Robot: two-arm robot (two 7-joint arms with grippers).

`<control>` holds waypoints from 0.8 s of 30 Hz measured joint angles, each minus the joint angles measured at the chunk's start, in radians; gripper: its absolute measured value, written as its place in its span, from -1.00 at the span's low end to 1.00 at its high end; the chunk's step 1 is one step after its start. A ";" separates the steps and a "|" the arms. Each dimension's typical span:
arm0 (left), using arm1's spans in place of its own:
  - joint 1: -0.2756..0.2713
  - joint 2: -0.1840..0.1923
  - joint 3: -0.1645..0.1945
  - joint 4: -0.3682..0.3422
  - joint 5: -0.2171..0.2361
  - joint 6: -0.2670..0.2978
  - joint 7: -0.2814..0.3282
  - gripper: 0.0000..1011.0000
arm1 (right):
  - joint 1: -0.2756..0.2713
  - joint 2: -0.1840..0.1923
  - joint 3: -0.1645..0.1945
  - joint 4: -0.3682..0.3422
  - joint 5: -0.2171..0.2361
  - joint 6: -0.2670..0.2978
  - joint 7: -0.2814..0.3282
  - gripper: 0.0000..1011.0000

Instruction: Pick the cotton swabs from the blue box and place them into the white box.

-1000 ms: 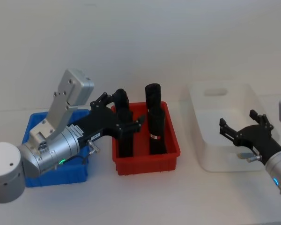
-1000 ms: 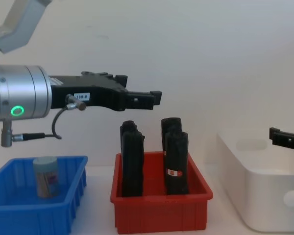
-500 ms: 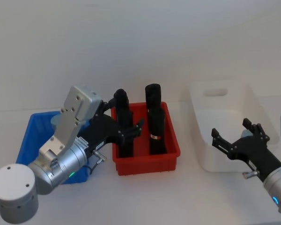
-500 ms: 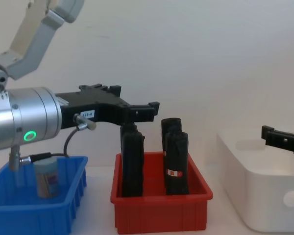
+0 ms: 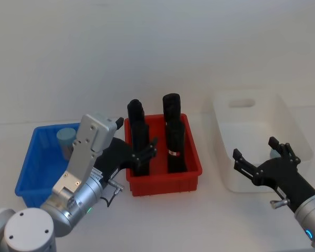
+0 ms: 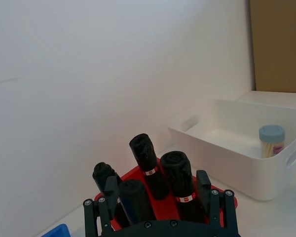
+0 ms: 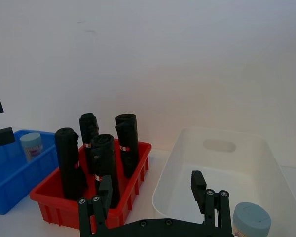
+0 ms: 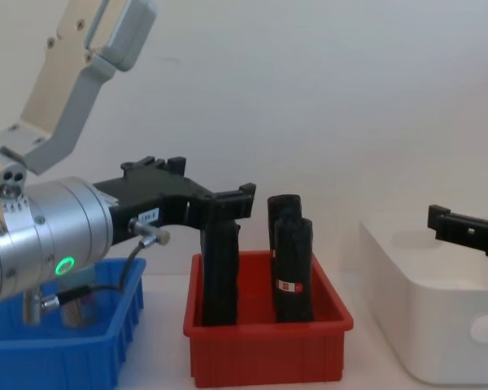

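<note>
Over at 10 o'clock, a jar of cotton swabs (image 5: 66, 140) sits in the blue box (image 5: 26, 178). My left gripper (image 5: 144, 154) hangs wide and empty beside the red bin (image 5: 165, 184), with tall black rolls (image 5: 173, 131) crowding 12 o'clock. At 2, the white box (image 5: 252, 113) holds another jar (image 6: 272, 140). The right gripper (image 5: 254, 151) is spread, empty, over its near wall.

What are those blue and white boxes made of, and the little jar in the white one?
Blue box: probably moulded plastic, dull sheen, ribbed sides. White box: likely glossy plastic, smooth with rounded corners. Jar: seemingly clear plastic, sticks showing through, pale blue lid.
</note>
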 joint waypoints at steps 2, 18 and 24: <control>0.011 -0.002 0.006 -0.004 0.004 -0.007 0.030 0.98 | 0.000 0.000 0.000 0.000 0.000 0.000 0.000 0.98; 0.046 -0.009 0.027 -0.016 0.018 -0.034 0.131 0.98 | 0.000 -0.001 0.001 -0.001 0.000 -0.001 0.000 0.98; 0.046 -0.009 0.027 -0.016 0.018 -0.034 0.132 0.98 | 0.000 -0.001 0.001 -0.001 -0.001 -0.001 0.001 0.98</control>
